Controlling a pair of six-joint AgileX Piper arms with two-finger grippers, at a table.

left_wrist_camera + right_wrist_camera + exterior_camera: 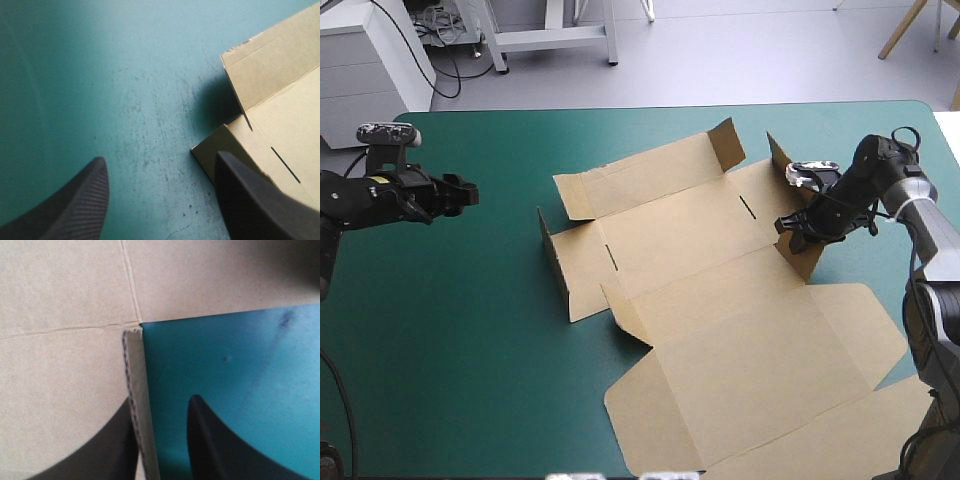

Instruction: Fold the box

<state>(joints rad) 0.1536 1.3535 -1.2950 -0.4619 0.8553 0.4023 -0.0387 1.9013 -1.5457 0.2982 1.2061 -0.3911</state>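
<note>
The brown box (720, 300) lies as a cut sheet on the teal-green cover, its lid panels flat toward the front. A short left wall (552, 252) and a right wall (788, 170) stand raised. My right gripper (792, 228) sits at the right wall. In the right wrist view, the gripper (159, 400) is open and straddles the wall's edge (134, 390). One finger lies against the board's inner face, the other stands off it over the cover. My left gripper (468, 192) hovers open left of the box. In its own view, the gripper (160, 156) has the box's left corner (220, 145) just ahead of one finger.
Bare teal-green cover (450, 330) stretches left of the box and along the front left. The box's lid panel (820, 430) reaches the table's front right edge. The far flaps (650, 170) lie near the middle back.
</note>
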